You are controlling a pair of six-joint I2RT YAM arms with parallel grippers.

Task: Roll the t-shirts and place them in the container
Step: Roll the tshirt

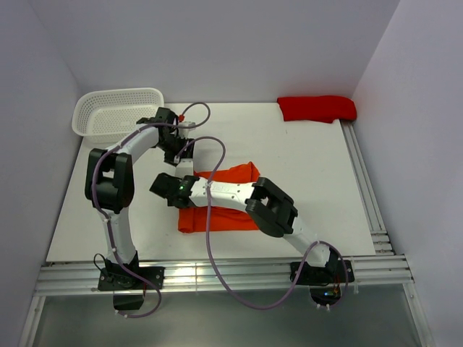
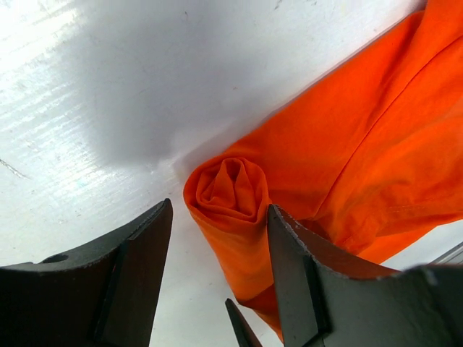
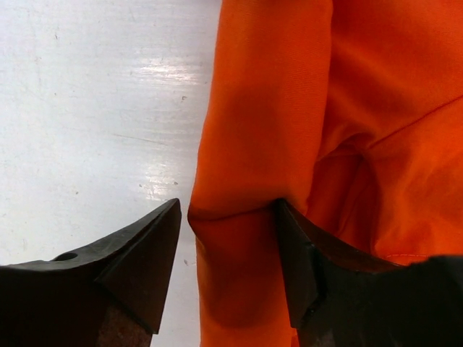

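The bright orange t-shirt [image 1: 221,218] lies mid-table, its left edge wound into a tight roll [image 2: 230,189]. My left gripper [image 2: 219,206] is open astride the far end of the roll; its left finger [image 2: 137,253] stands apart from the cloth and its right finger [image 2: 296,267] is against it. My right gripper [image 3: 228,204] is open astride the roll [image 3: 246,275] nearer its front end, with a thin gap at the left finger [image 3: 145,253]. From above, the left gripper [image 1: 179,160] and right gripper [image 1: 162,188] sit close together. The darker red t-shirt [image 1: 316,108] lies bundled at the back right.
A white mesh basket [image 1: 116,112] stands at the back left corner. Metal rails [image 1: 365,181] run along the table's right side and the near edge [image 1: 217,275]. A purple cable [image 1: 210,217] loops over the orange shirt. Walls close in the sides and back.
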